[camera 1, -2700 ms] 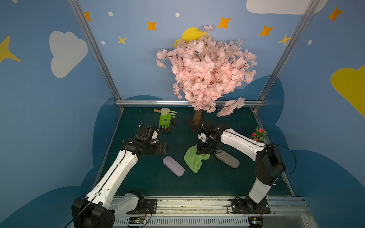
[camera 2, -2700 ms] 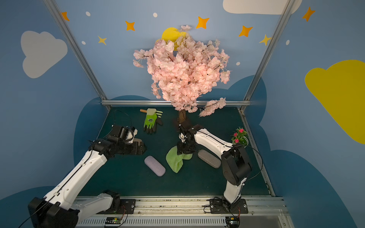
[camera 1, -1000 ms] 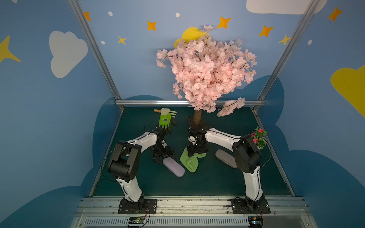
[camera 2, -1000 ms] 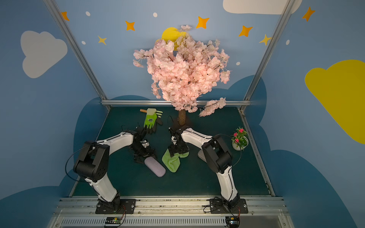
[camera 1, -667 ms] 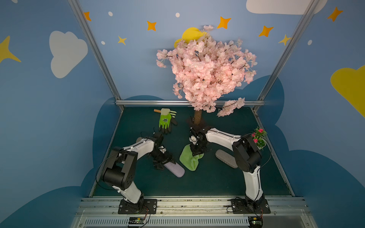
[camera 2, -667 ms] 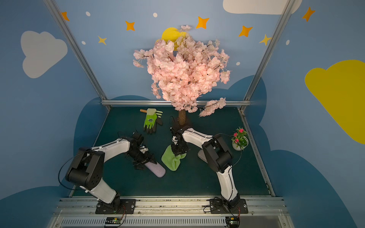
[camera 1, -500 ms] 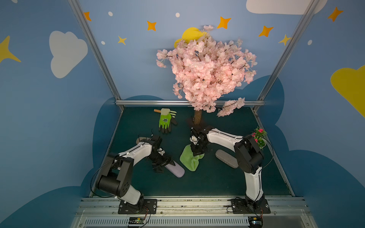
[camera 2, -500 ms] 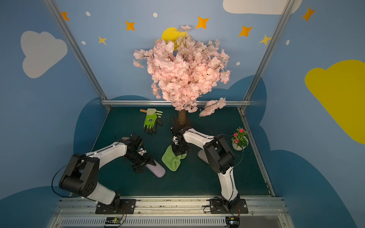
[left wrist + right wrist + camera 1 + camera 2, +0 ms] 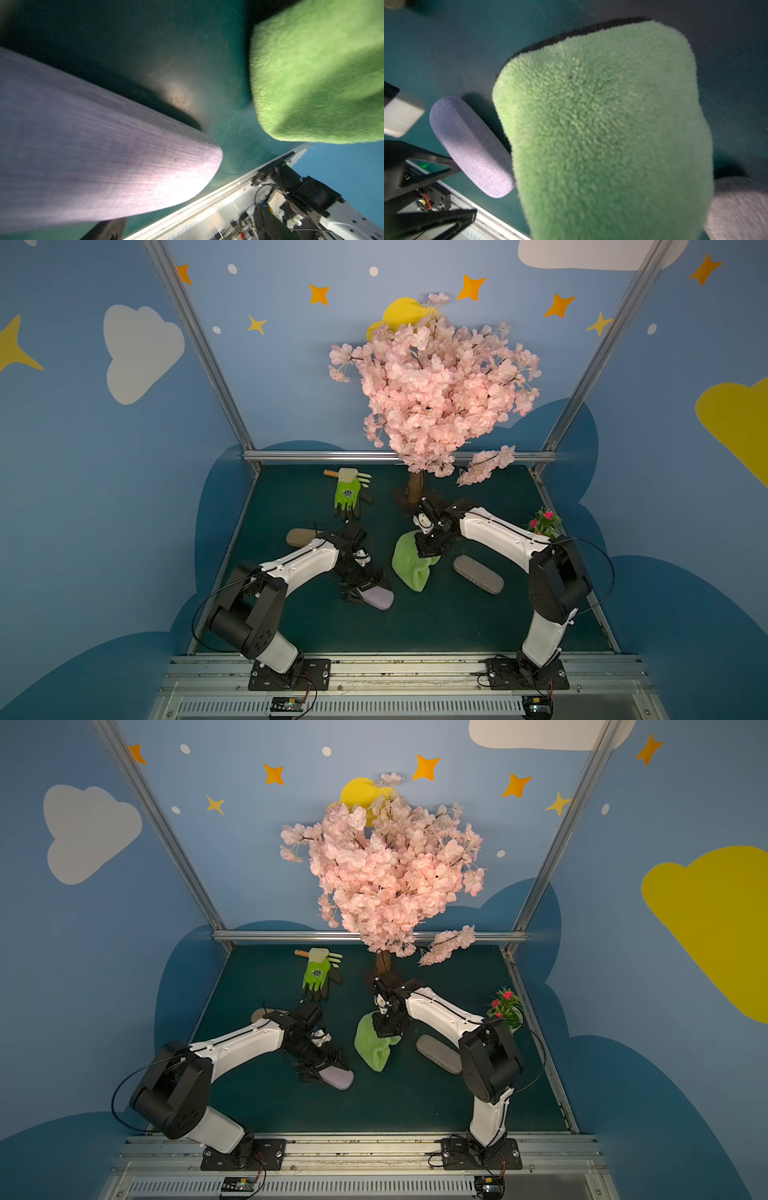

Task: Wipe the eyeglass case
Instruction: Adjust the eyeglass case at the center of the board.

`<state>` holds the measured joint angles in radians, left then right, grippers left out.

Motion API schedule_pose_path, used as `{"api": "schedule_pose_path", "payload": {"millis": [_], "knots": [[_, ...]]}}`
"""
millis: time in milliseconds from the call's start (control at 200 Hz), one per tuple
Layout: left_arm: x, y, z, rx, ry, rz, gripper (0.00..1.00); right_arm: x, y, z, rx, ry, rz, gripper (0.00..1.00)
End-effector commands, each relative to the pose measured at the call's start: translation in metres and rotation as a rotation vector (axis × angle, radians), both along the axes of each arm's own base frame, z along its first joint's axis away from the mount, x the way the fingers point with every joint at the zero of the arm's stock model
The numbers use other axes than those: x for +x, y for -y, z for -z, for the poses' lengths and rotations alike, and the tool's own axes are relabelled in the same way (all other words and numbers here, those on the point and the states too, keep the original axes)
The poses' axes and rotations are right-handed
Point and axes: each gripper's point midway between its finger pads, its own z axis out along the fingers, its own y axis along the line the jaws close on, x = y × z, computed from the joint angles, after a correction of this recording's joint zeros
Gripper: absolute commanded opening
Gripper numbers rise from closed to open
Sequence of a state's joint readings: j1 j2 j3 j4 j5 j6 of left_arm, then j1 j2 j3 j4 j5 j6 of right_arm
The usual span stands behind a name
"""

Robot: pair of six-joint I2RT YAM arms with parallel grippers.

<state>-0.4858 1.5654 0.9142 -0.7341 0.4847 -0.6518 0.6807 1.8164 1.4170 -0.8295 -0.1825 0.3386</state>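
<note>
Now the left gripper [image 9: 365, 587] sits over one end of the lilac fabric-covered oval eyeglass case [image 9: 381, 599], jaws spread wide astride it. The case lies flat on the dark green mat [image 9: 415, 626], left of centre. Just beside it, the right gripper [image 9: 430, 549] is clenched on the fuzzy green cloth [image 9: 409, 572], far corner bunched up.

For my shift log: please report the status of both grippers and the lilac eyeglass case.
Left gripper open, jaws astride lilac case. Right gripper shut on green cloth, apart from case. Grey case aside, not between.
</note>
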Motion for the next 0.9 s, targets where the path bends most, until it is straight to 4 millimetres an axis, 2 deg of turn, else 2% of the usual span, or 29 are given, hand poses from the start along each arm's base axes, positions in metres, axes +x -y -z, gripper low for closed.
{"api": "schedule_pose_path", "payload": {"millis": [0,135,220,385,581,781,826,896], "knots": [[-0.007,-0.034,0.025,0.161,-0.028,0.010,0.97,-0.007,0.007,-0.005,-0.007,-0.010,-0.002,0.10],[0.003,-0.053,0.034,0.190,-0.017,-0.029,0.97,-0.007,0.005,-0.010,0.010,-0.007,0.001,0.10],[0.016,-0.054,0.030,0.150,0.016,-0.046,0.98,-0.007,0.004,-0.009,0.013,-0.008,0.001,0.10],[0.036,-0.029,0.027,0.058,0.047,-0.007,0.98,-0.007,0.002,-0.006,0.017,-0.020,0.000,0.10],[0.064,0.009,0.019,-0.016,0.092,0.081,0.92,-0.006,0.006,-0.009,0.021,-0.014,0.012,0.10],[0.097,0.029,0.010,-0.022,0.138,0.198,0.91,-0.007,0.015,-0.011,0.023,-0.018,0.028,0.10],[0.100,0.037,0.002,-0.038,0.142,0.219,0.92,-0.008,0.016,-0.011,0.024,-0.019,0.034,0.10],[0.092,0.041,-0.011,-0.041,0.152,0.249,0.93,-0.009,0.021,-0.013,0.024,-0.019,0.043,0.10]]}}
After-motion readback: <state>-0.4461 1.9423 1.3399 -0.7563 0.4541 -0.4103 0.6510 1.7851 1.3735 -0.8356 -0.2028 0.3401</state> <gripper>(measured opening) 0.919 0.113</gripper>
